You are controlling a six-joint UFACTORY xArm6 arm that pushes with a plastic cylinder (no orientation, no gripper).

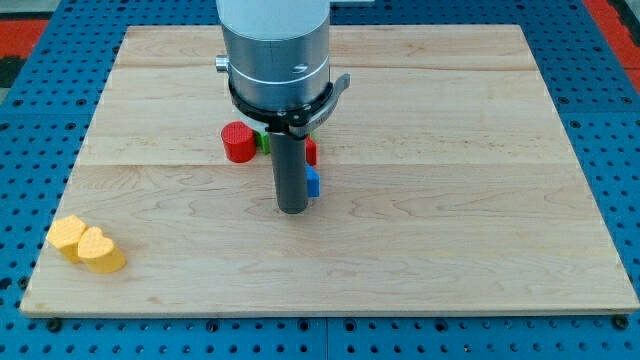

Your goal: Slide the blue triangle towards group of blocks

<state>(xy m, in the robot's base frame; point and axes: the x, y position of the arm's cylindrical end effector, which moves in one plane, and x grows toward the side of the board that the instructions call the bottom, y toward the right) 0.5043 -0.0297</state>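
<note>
1. Near the board's centre, your tip touches the blue block; no fingers exist to clench.
2. You're mid-push; next, steer it toward the top edge, to the red cylinder group.

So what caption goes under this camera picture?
My tip beside a blue block, near the red cylinder; two yellow blocks sit together.

pale wooden board, blue pegboard surface around it, even light
</note>
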